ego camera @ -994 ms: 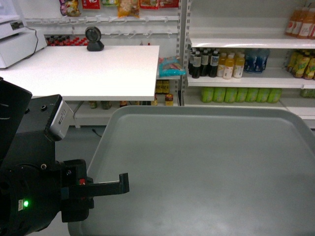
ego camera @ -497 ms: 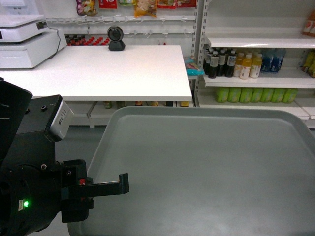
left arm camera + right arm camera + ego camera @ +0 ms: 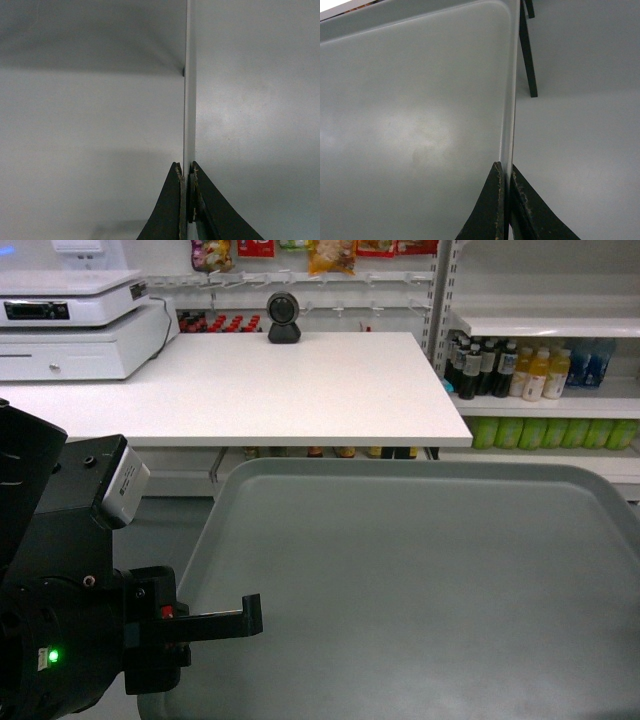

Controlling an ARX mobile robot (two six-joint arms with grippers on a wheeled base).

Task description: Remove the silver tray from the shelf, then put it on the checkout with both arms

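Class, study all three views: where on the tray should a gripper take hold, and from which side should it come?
Grip the thin raised rim on a side edge, coming in at a slant from above. The tray is flat and wide, so only its rim fits between fingers. The left gripper and right gripper each pinch opposite edges this way.

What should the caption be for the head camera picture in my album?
Left gripper clamps the silver tray, carried toward the white checkout.
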